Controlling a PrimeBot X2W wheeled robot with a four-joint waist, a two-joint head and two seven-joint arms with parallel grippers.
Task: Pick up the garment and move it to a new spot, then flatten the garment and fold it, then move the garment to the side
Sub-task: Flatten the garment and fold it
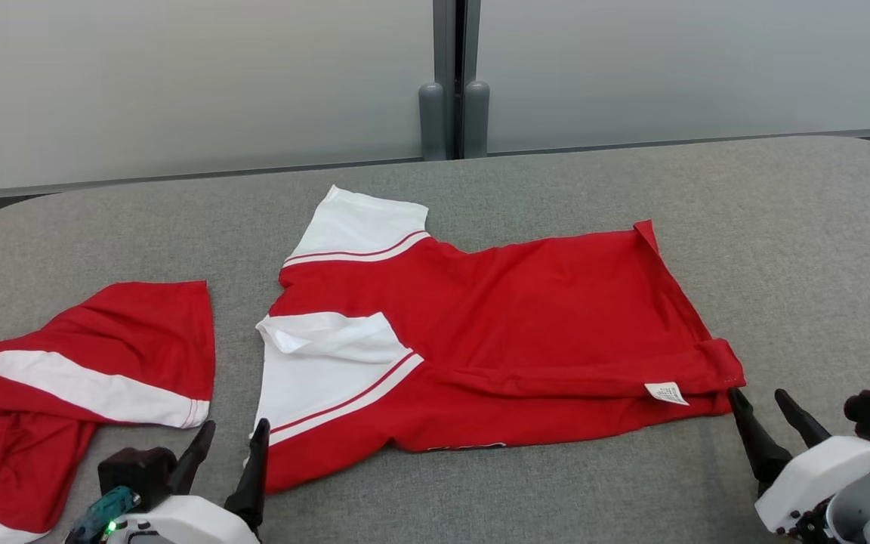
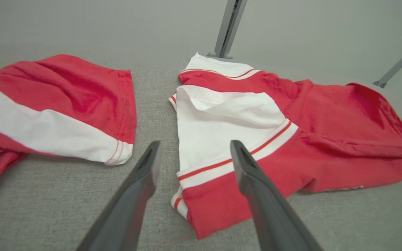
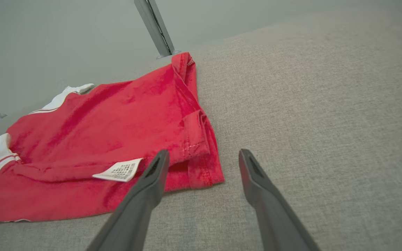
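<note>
Garment (image 1: 526, 317), red with white sleeves, spread flat mid-desk (image 1: 782, 227). Second red-and-white garment (image 1: 103, 355) bunched at the left edge. Left pincer (image 1: 235, 425) wide, empty, by the near sleeve. Right pincer (image 1: 757, 393) wide, empty, beside the hem corner. White label (image 1: 666, 393) near that corner.

Shirt (image 1: 526, 317) is red w/ white sleeves (image 1: 325, 370), thin red line on each. Tag (image 1: 666, 393) at 4 o'clock is white w/ tiny dark marks. 2nd shirt (image 1: 103, 355) at 8 o'clock: red w/ white band. Table (image 1: 782, 249) is grey.
</note>
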